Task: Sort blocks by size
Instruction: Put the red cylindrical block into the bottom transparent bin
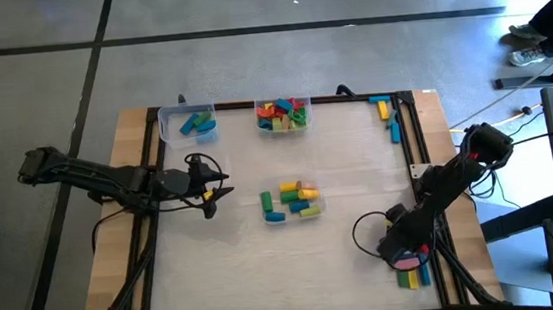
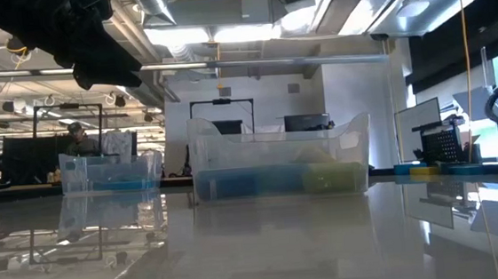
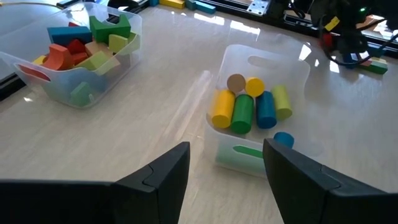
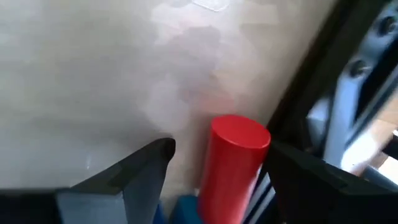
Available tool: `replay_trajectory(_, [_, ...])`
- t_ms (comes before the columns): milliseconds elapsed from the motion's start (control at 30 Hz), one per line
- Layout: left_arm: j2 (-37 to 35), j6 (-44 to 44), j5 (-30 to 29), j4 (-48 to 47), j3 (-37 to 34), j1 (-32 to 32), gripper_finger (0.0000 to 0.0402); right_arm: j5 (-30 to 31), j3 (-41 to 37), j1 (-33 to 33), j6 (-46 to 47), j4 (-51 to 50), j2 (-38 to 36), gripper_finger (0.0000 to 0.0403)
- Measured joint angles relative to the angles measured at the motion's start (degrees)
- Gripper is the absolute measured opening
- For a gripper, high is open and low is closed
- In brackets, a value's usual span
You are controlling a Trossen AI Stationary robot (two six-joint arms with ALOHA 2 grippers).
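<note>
High view: I see the whole desk (image 1: 236, 269) from above, with three clear tubs on it and loose blocks along its right edge.
Back-left tub (image 1: 187, 124): it holds a few blue and teal blocks; I cannot count them.
Back-centre tub (image 1: 283, 114): a heap of mixed blocks (image 3: 84, 46), red, green, yellow, orange and blue, several of them wedge or arch shapes in the left wrist view.
Middle tub (image 3: 261, 112): I see cylinders lying side by side, one yellow, one green, one blue and one pale green, with a tan and a yellow one end-on behind them; a green block lies low against its near wall and a blue piece sits inside the tub near that wall.
Loose blocks, back right (image 1: 387, 113): a few blue and orange pieces lie beside the dark rail.
Loose blocks, front right (image 1: 411, 274): green, yellow and blue pieces near the desk's corner.
Left gripper (image 3: 225, 171): I have it over the desk left of the middle tub, jaws about half open and empty.
Right gripper (image 4: 214, 165): it sits low at the front-right corner, jaws wide on either side of a red cylinder (image 4: 233, 165); I cannot tell whether they touch it.
Low view: only two tubs show clearly; the contents are a blur of blue and green.
</note>
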Motion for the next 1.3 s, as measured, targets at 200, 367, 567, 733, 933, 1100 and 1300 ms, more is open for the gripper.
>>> replay_trajectory(200, [0.0, 0.0, 0.0, 0.0, 0.0, 0.0, 0.0198, 0.4, 0.3, -0.2, 1.1, 2.4, -0.7, 0.0203])
replay_trajectory(367, [0.0, 0.0, 0.0, 0.0, 0.0, 0.0, 0.0198, 1.0, 0.3, -0.2, 0.9, 4.0, -0.8, 0.014])
replay_trajectory(567, [0.0, 0.2, 0.0, 0.0, 0.0, 0.0, 0.0198, 1.2, 0.3, -0.2, -0.7, 3.5, -0.8, 0.0137])
replay_trajectory(733, [0.0, 0.2, 0.0, 0.0, 0.0, 0.0, 0.0198, 3.1, 0.4, -0.2, -2.3, 2.9, -0.8, 0.015])
replay_trajectory(933, [0.0, 0.2, 0.0, 0.0, 0.0, 0.0, 0.0198, 12.2, 2.6, -2.7, -6.6, 2.1, -0.7, 0.0142])
replay_trajectory(1100, [0.0, 0.2, 0.0, 0.0, 0.0, 0.0, 0.0198, 19.2, 4.7, -6.7, -13.4, 2.6, -0.7, 0.0142])
replay_trajectory(1300, [0.0, 0.2, 0.0, 0.0, 0.0, 0.0, 0.0198, 23.3, 6.4, -11.0, -21.1, 2.7, -0.7, 0.0143])
